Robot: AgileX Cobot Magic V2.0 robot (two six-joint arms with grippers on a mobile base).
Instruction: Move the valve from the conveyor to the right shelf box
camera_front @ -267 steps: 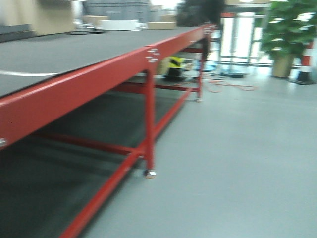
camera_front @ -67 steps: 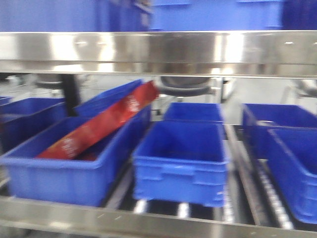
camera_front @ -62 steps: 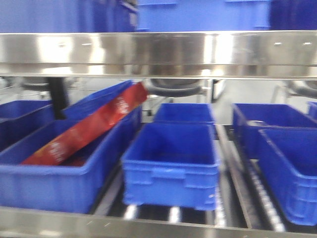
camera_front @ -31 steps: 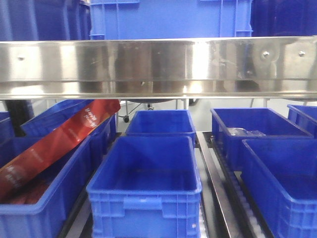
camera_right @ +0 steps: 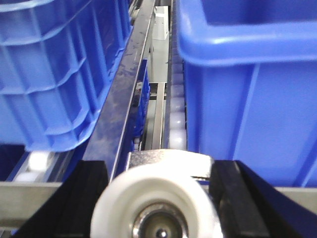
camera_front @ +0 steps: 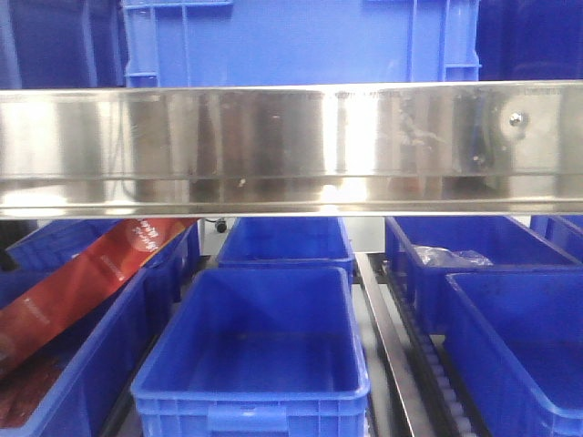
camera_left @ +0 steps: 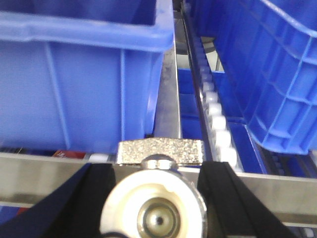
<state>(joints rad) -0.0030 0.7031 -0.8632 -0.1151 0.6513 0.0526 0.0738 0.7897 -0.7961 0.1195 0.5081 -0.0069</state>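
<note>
In the left wrist view a metal valve (camera_left: pixel 154 210), with a round pale end and a rough silver handle (camera_left: pixel 161 150), sits between the black fingers (camera_left: pixel 94 193) of my left gripper (camera_left: pixel 158 173), which is shut on it. My right gripper (camera_right: pixel 161 173) is likewise shut on a second valve (camera_right: pixel 156 206) with a white round end. Both are held in front of the shelf's steel edge. Blue shelf boxes fill the front view; on the right are a front box (camera_front: pixel 537 364) and a rear one (camera_front: pixel 474 238). The conveyor is out of view.
A wide steel shelf rail (camera_front: pixel 291 146) crosses the front view, with blue crates (camera_front: pixel 301 41) above it. Below, a middle blue box (camera_front: pixel 250 396) has nothing in it. The left box (camera_front: pixel 118 337) holds a red packet (camera_front: pixel 86 273). Roller tracks (camera_left: pixel 215 119) run between the boxes.
The front view swung from the conveyor to the shelf. Over the last second it has closed in: the rail sits lower, and the boxes look larger and have slid left.
</note>
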